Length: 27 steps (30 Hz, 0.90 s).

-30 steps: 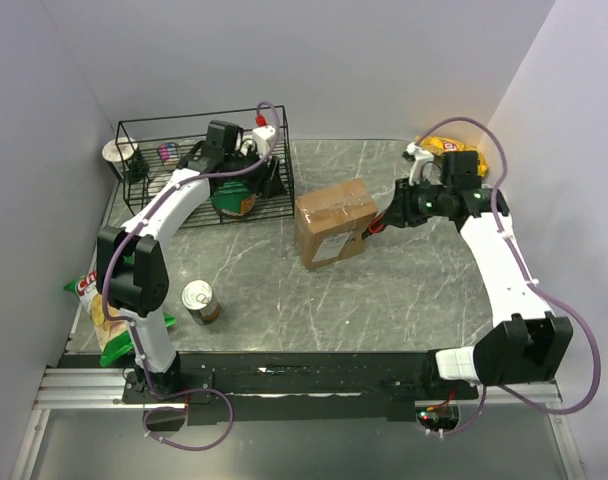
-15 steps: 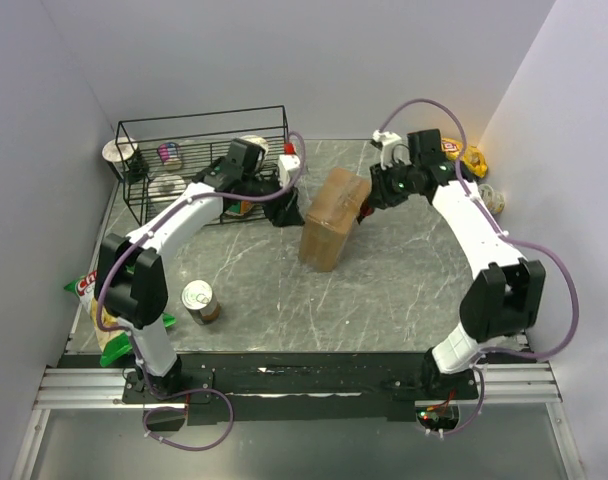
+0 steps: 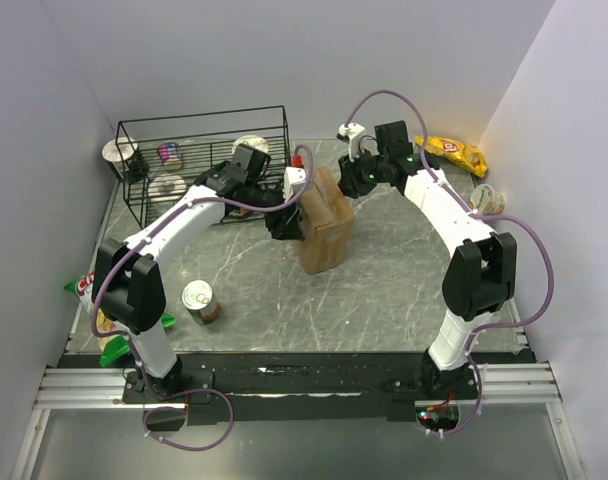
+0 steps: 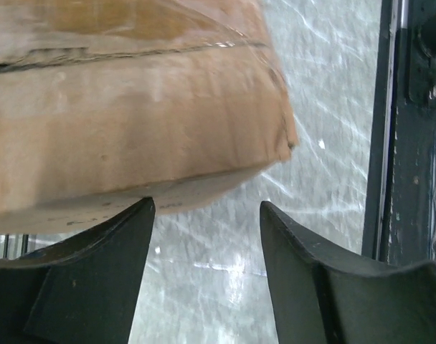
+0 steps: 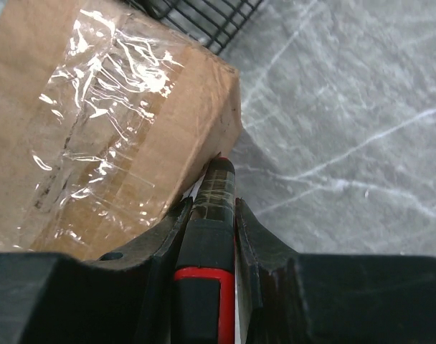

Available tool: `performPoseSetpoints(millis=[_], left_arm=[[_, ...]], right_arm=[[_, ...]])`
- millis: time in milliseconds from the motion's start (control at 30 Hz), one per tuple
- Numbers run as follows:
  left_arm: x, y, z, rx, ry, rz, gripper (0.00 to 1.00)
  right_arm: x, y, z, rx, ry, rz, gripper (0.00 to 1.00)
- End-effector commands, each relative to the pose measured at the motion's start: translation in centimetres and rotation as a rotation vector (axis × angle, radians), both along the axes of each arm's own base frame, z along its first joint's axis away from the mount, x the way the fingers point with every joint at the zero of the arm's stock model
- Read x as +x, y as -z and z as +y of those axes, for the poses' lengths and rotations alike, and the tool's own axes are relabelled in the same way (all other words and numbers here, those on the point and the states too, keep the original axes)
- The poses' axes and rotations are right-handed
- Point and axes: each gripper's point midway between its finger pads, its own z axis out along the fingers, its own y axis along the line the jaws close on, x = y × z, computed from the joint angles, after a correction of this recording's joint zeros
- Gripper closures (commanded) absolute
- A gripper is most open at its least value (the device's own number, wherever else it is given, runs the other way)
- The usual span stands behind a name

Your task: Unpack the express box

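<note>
The left hand (image 4: 204, 208) is spread wide and holds nothing. Its dark fingers (image 4: 96, 287) frame the lower edge of the express box (image 4: 132, 107), which fills the wrist view at 12 o'clock just past the tips; whether they touch it I cannot tell. From above, this hand sits close against the box's 9 o'clock side.

The right hand (image 5: 212, 204) is narrow, clamped on a dark tool (image 5: 216, 179) with a red band. The tool's tip meets a corner of the box, beside a strip of crinkled clear tape (image 5: 110, 93). From above, this hand is at the box's 1 o'clock.

The box stands on a narrow side near the middle of the grey marble bench (image 3: 404, 290). A black wire basket (image 3: 144, 130) lies at 10 o'clock from it, a tin can (image 3: 199, 300) at 8 o'clock, and a yellow packet (image 3: 454, 152) at 2 o'clock.
</note>
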Motion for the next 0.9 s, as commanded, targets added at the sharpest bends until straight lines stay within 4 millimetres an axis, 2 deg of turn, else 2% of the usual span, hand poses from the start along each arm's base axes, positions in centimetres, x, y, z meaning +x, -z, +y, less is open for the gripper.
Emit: performPoseSetpoints(millis=[0, 33, 133, 200, 233, 300, 333, 367, 433, 467, 533, 567, 633, 667, 800, 867], left_arm=[[-1.1, -3.7, 0.8, 0.012, 0.103, -0.121, 0.31], [-1.4, -3.4, 1.9, 0.063, 0.123, -0.147, 0.30], [-0.3, -5.2, 4.2, 0.084, 0.098, -0.213, 0.28], [0.6, -6.5, 5.8, 0.060, 0.055, -0.203, 0.27], [0.8, -7.0, 6.0, 0.045, 0.033, -0.180, 0.26], [2.6, -8.7, 5.9, -0.014, -0.010, -0.194, 0.26], [3.2, -9.2, 5.7, -0.045, -0.073, -0.135, 0.26], [5.6, -10.7, 5.1, -0.099, -0.127, -0.205, 0.25], [7.3, -11.4, 4.5, -0.165, -0.258, -0.121, 0.24], [8.6, -11.5, 4.1, -0.195, -0.299, -0.106, 0.24], [10.1, -12.6, 3.4, -0.255, -0.358, -0.054, 0.24], [10.8, -11.6, 2.9, -0.260, -0.366, -0.015, 0.24], [11.4, -11.7, 2.2, -0.296, -0.376, 0.036, 0.23], [11.9, -10.9, 2.0, -0.294, -0.384, 0.062, 0.23], [12.8, -9.7, 1.2, -0.307, -0.376, 0.119, 0.23], [13.1, -8.8, 0.8, -0.308, -0.369, 0.145, 0.23]], right_arm=[[1.1, -3.0, 1.7, 0.055, -0.028, -0.097, 1.00], [1.2, -2.9, 1.2, 0.045, -0.008, -0.091, 1.00], [1.6, -3.7, -1.0, 0.023, 0.063, -0.122, 1.00], [1.2, -4.0, -2.1, 0.026, 0.091, -0.127, 1.00], [1.2, -4.1, -2.9, 0.028, 0.116, -0.122, 1.00], [0.6, -4.2, -3.8, 0.022, 0.138, -0.116, 1.00], [0.5, -4.3, -4.4, 0.013, 0.151, -0.118, 1.00], [0.0, -4.5, -5.5, 0.002, 0.172, -0.116, 1.00], [-0.8, -4.7, -6.9, -0.016, 0.191, -0.116, 1.00], [-1.7, -4.9, -8.2, -0.018, 0.213, -0.116, 1.00], [-3.5, -4.3, -9.2, -0.031, 0.211, -0.089, 1.00], [-5.1, -4.1, -9.5, -0.021, 0.195, -0.080, 1.00], [-7.8, -3.4, -9.0, -0.017, 0.117, -0.055, 1.00], [-9.7, -3.3, -8.6, -0.001, 0.080, -0.050, 1.00], [-14.0, -3.1, -6.8, 0.047, -0.054, -0.039, 1.00], [-15.2, -2.9, -5.9, 0.061, -0.099, -0.045, 1.00]])
